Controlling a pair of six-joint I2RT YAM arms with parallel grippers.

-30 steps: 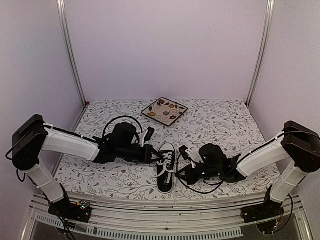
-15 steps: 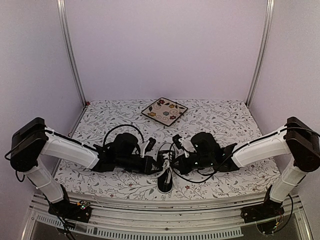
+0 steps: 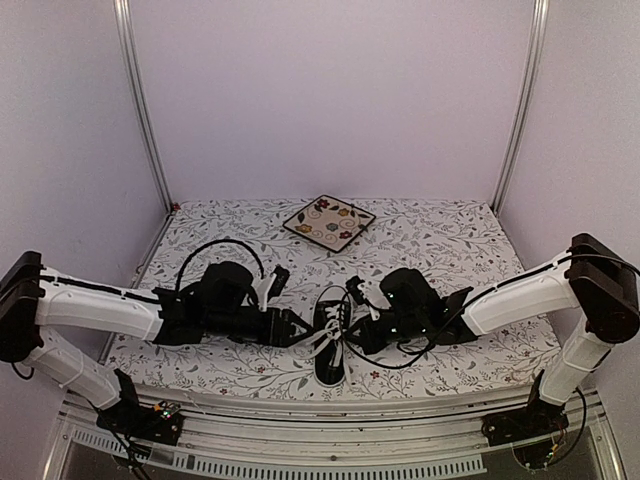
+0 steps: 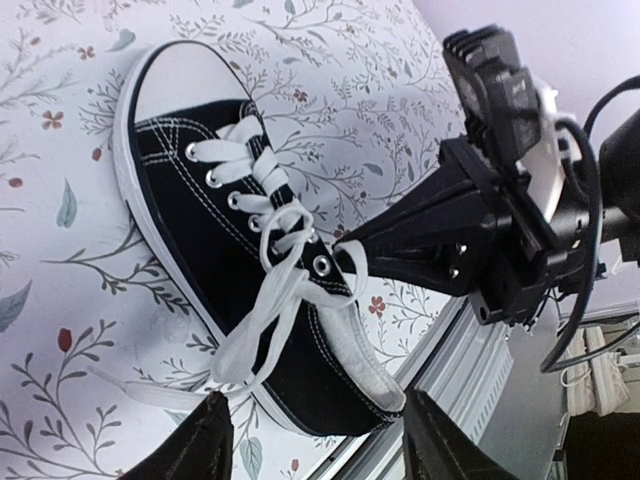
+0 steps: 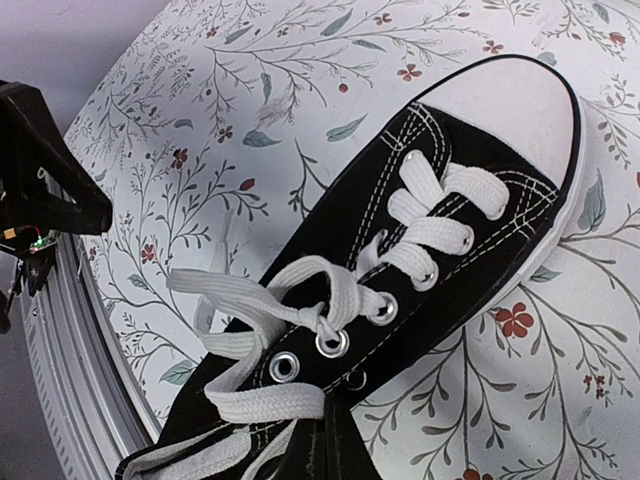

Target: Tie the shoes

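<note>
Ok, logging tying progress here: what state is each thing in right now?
sneaker: upright on its sole, laces threaded but loose, no bow.
left pincer: open, near the heel, holding nothing.
right pincer: shut at the top eyelets; lace grip unclear.
plate: lying flat behind the sneaker.

In the right wrist view the heel of the sneaker (image 5: 330,225) is cut off by the lower edge. Of the right gripper (image 5: 335,452) only a dark, blurred tip is shown, so whether one of the laces (image 5: 250,300) is pinched in its closed jaws cannot be told. In the left wrist view the fingers (image 4: 212,448) of the left gripper (image 4: 315,400) are cropped at the bottom edge, and from above the crossing of the laces is too small to be resolved.
</note>
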